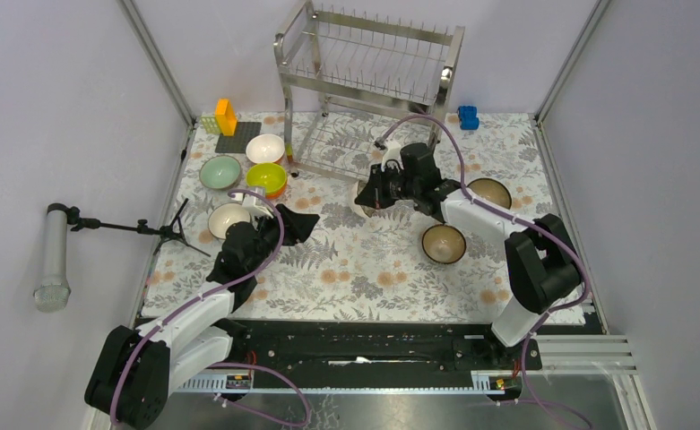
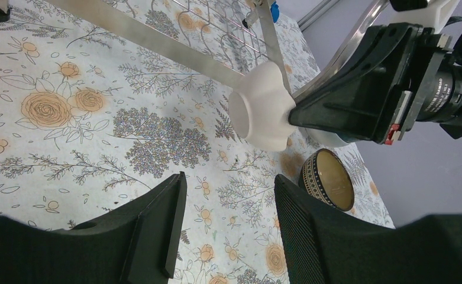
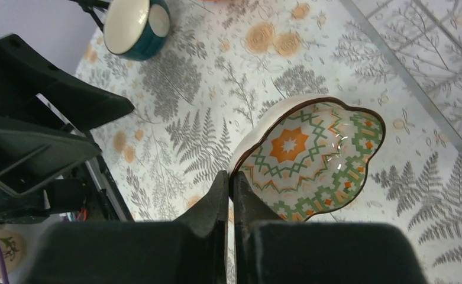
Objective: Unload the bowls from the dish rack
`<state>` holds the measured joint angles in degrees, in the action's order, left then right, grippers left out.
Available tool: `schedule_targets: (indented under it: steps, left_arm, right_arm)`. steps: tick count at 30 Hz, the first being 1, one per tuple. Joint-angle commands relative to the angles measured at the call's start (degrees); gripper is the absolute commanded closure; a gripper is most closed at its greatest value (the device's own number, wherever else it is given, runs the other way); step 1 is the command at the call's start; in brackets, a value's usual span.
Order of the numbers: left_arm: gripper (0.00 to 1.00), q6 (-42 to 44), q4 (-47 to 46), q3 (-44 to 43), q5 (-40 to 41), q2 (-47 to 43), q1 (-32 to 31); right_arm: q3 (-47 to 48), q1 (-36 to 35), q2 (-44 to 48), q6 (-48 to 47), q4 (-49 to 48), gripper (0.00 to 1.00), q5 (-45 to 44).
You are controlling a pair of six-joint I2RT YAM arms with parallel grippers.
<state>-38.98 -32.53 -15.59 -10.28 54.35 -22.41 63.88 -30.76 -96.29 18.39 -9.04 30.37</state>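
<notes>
The steel dish rack [image 1: 368,63] stands at the back centre, and no bowl shows in it. My right gripper [image 3: 229,183] is shut on the rim of a scalloped bowl [image 3: 311,157] patterned green and orange inside, held low over the tablecloth in front of the rack. In the left wrist view its white outside [image 2: 262,106] shows tilted. My left gripper [image 2: 228,201] is open and empty, a short way to the bowl's left [image 1: 301,224]. A white bowl [image 1: 264,148], a pale green bowl [image 1: 220,172], a yellow-green bowl [image 1: 266,177] and a teal-sided bowl [image 1: 229,218] sit at left. Two brown-gold bowls [image 1: 488,192] [image 1: 444,243] sit at right.
An orange-yellow block [image 1: 225,116] on a dark plate stands at the back left. A blue block [image 1: 468,117] lies at the back right. A small tripod with a grey cylinder [image 1: 55,255] stands off the table's left edge. Frame posts line the table sides.
</notes>
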Motion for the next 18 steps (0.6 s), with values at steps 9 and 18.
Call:
schedule_targets:
  steps: [9, 18]
  left_arm:
    - [0.39, 0.8, -1.0, -0.1, 0.5, -0.8, -0.3]
    - [0.39, 0.9, -1.1, -0.3, 0.4, -0.2, -0.3]
  right_arm:
    - [7.5, -1.3, 0.4, -5.3, 21.9, 1.00, -10.3]
    - [9.7, -5.0, -3.0, -7.4, 30.2, 1.00, -27.0]
